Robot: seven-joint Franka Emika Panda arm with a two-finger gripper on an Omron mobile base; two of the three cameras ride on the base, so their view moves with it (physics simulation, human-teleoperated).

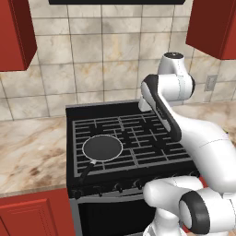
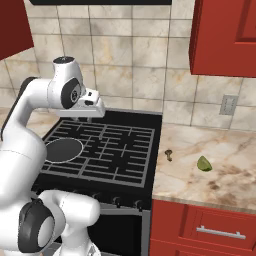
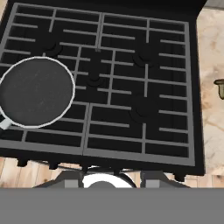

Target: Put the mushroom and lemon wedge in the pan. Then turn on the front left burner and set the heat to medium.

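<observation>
Lemon wedge (image 2: 204, 163) on counter (image 2: 220, 180) beside mushroom (image 2: 169, 154)

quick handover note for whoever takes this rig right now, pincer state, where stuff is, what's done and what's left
Pincer: above the stove's grates, holding nothing; how far it is open cannot be told.
Pan: empty, on the front left burner.
Mushroom and lemon wedge: on the counter right of the stove, apart from each other.
Done: nothing yet.
Left: put both in the pan, then turn the front left burner to medium.

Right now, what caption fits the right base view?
Empty pan on the stove; mushroom and lemon wedge wait on the counter.
</observation>
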